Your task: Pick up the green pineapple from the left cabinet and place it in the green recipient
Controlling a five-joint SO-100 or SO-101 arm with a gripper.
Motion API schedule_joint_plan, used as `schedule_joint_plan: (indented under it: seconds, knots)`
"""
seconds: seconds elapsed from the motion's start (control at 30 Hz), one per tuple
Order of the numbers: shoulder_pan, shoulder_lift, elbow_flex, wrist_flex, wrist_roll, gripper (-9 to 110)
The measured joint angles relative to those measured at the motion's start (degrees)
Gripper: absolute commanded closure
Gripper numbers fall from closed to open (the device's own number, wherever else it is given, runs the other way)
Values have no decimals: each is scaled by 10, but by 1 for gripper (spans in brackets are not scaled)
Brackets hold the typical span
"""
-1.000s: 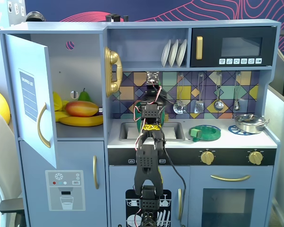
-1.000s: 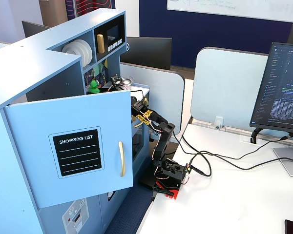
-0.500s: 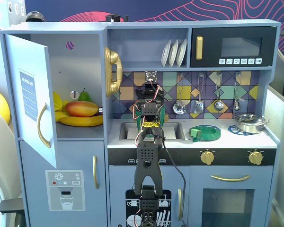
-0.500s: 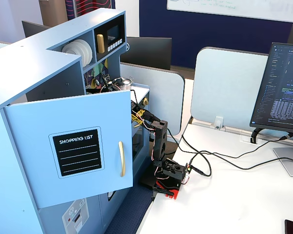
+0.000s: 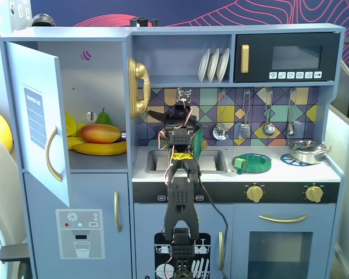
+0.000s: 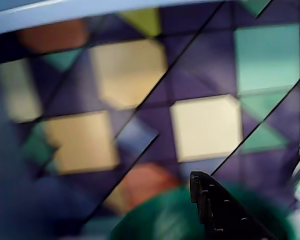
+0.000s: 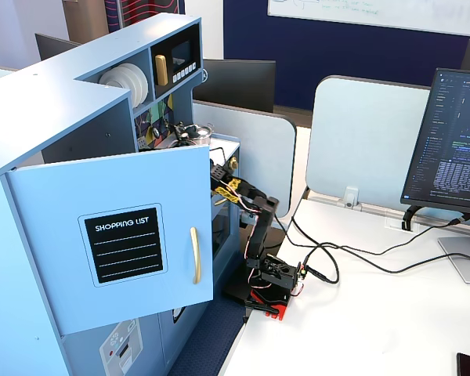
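Arm's reaching over the sink, and the hand (image 5: 184,111) is up by the tiled backsplash; it's wide open. A blurry green recipient (image 6: 180,220) sits under one finger in the wrist view. The left cabinet (image 5: 96,93) is open, and no green pineapple is visible.

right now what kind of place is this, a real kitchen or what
Probably an office or lab: the kitchen is a toy play set with a robot arm in front of it, beside a desk with a computer monitor and partition screens.
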Motion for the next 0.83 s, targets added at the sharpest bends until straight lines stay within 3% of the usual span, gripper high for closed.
schedule_joint_plan:
  seconds: [0.23,0.5,0.63,0.83]
  knots:
    - [-24,307,344,-4,11,36]
    - [-31,657,702,117,32,36]
    - [-24,713,805,214,38,38]
    - [-8,726,895,252,44,44]
